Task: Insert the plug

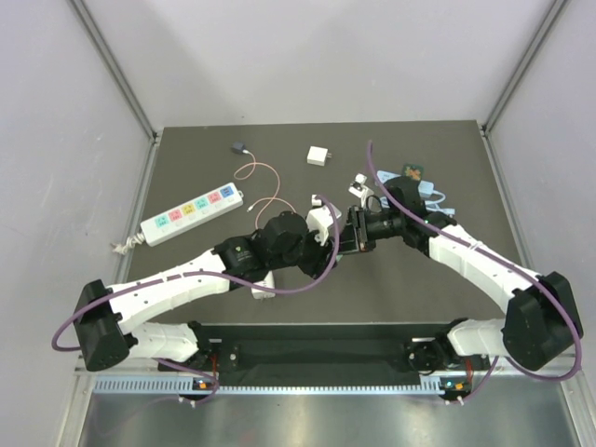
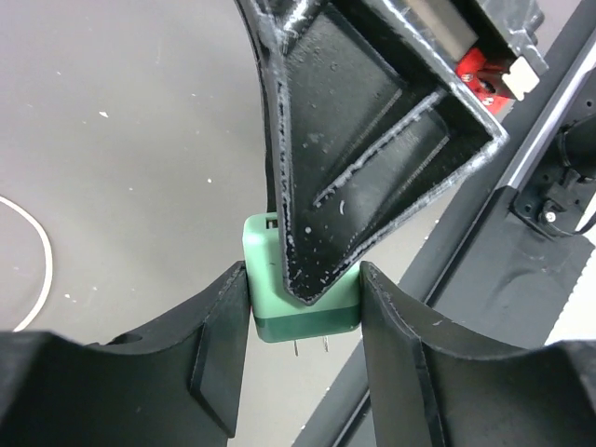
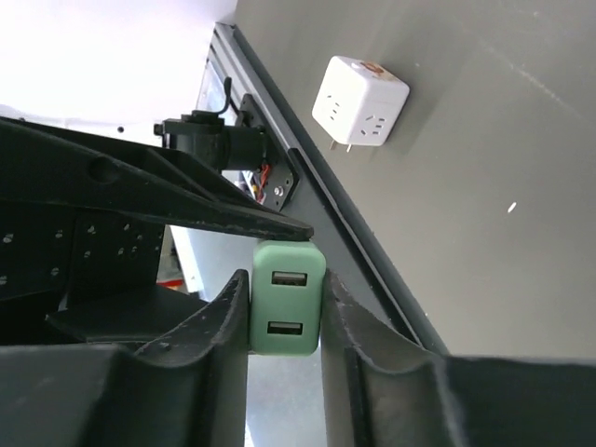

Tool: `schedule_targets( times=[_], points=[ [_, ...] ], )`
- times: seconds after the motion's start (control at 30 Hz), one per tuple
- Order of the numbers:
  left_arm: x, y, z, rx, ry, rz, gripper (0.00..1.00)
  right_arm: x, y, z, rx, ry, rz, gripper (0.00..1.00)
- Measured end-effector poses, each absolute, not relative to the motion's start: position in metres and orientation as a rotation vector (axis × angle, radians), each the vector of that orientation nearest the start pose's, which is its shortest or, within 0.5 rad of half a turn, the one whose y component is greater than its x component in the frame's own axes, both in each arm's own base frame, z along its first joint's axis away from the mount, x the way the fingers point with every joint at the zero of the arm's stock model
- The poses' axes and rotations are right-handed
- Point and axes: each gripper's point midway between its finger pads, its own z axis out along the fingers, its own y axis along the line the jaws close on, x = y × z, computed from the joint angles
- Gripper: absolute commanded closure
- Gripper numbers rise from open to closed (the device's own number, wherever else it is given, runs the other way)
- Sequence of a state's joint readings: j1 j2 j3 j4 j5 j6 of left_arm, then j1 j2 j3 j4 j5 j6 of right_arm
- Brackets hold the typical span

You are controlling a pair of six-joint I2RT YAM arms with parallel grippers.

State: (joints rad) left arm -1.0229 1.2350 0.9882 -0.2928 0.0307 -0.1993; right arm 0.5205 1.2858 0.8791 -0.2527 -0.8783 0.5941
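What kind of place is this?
Probably a robot lab test cell: a dark table enclosed by white panels, left arm and right arm bolted at its edge, a power strip set out, and the left end effector and right end effector gripping one green plug.

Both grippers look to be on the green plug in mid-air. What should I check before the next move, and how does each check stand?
1. Left gripper shut on plug: ok, a finger against each side.
2. Right gripper shut on plug: ok, its fingers flank it, USB ports facing its camera.
3. Prongs free: ok, both show, uncovered.
4. Either grip firm enough for the other to let go: cannot tell.
5. Power strip sockets vacant: ok, nothing plugged in from above.
6. Plug lined up with the strip: not ok, it is held off to the strip's right.
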Motion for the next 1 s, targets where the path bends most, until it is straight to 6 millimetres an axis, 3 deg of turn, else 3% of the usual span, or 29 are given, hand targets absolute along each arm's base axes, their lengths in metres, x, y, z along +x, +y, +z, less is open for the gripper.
schedule_targets(
  times=[0.07,0.2,0.27,0.37,0.47,0.7,0.87,1.0],
  points=[
    [0.186,-0.329,0.198,0.903,2.008,-0.736,0.68,0.192,0.283,0.195,-0.436,2.377,1.554,1.00],
    [0.189,-0.328,0.200,0.898,1.997,-0.721,0.20,0.194,0.285,0.199,-0.439,2.355,1.560,1.00],
    [0.190,-0.327,0.200,0.895,1.995,-0.713,0.01,0.197,0.285,0.201,-0.443,2.337,1.563,1.00],
    [0.191,-0.324,0.203,0.875,1.990,-0.705,0.01,0.213,0.277,0.208,-0.402,2.310,1.532,1.00],
    [0.191,-0.320,0.209,0.859,1.977,-0.701,0.01,0.251,0.263,0.224,-0.348,2.243,1.441,1.00],
    [0.184,-0.305,0.217,0.842,1.939,-0.711,0.03,0.373,0.225,0.257,-0.406,2.084,0.971,1.00],
    [0.175,-0.296,0.227,0.840,1.899,-0.746,0.03,0.433,0.198,0.251,-0.555,2.048,0.706,1.00],
    [0.169,-0.293,0.233,0.852,1.874,-0.775,0.03,0.463,0.166,0.225,-0.721,2.028,0.498,1.00]
  ],
)
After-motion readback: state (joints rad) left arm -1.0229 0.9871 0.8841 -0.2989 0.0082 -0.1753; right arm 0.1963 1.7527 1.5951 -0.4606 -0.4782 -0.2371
